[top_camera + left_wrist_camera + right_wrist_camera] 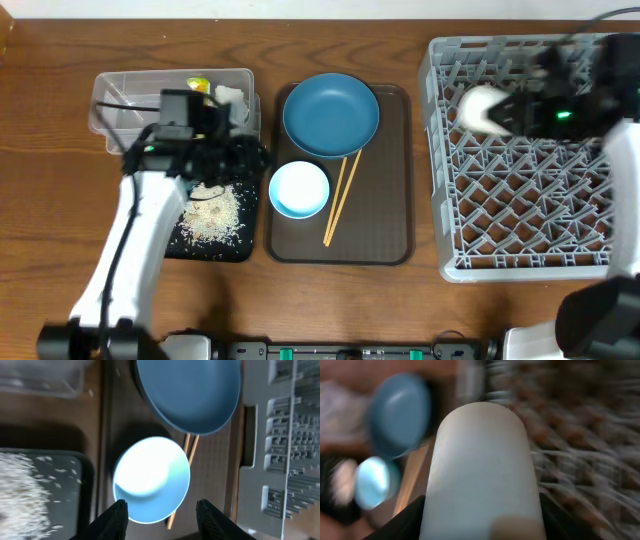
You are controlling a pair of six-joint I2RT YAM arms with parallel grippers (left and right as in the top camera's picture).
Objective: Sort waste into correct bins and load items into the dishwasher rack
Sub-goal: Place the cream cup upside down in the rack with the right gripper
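Pale green-white cup [482, 470]: smooth, stiff and light by the look of it, probably slippery, and likely to chip if dropped onto the pegs. Best taken across the round wall near the middle (not by the rim alone). Gripped that way now, between the right fingers [409, 521], one on each side of the wall. Carried over the dishwasher rack [520, 200], to the right of the brown tray [385, 235], level with its far end. Blurred in the right wrist view, so exact contact hard to judge.

Left fingers [114, 519]: partly apart, holding nothing, touching nothing. Hovering at the left edge of the brown tray, just short of the small light blue bowl [150, 477] on its near-left part. Glossy, shallow, thin-rimmed; probably best pinched over the rim, one finger inside and one outside. Large dark blue bowl [187, 392] at the far end of the brown tray: heavier, same rim hold. Chopsticks [340, 200] along the middle of the brown tray: thin, light, prone to roll.
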